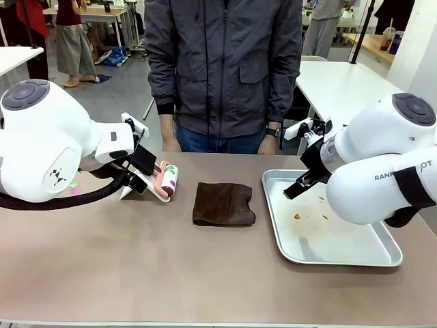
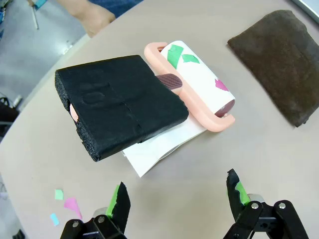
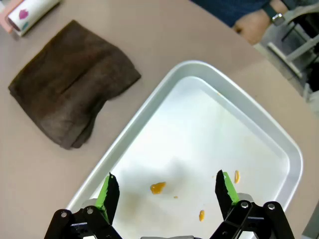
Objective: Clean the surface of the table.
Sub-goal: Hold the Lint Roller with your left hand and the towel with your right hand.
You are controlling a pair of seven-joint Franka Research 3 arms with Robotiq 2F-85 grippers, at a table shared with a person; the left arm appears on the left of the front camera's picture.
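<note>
The brownish table (image 1: 136,273) carries a pink-handled lint roller (image 1: 168,179) with green and magenta scraps stuck to its white roll (image 2: 199,79). Black foam is wrapped around the roller's handle, which rests on a white stand (image 2: 154,152). My left gripper (image 1: 140,172) hovers open just short of them (image 2: 177,191), holding nothing. A folded brown cloth (image 1: 223,203) lies mid-table. My right gripper (image 1: 307,174) hangs open and empty above a silver tray (image 1: 386,254), which holds small orange crumbs (image 3: 158,187).
A person stands at the far edge, one hand (image 2: 94,17) near the roller, the other with a watch (image 3: 256,20) near the tray. Small coloured paper scraps (image 2: 65,201) lie on the table by my left gripper. The near half of the table is bare.
</note>
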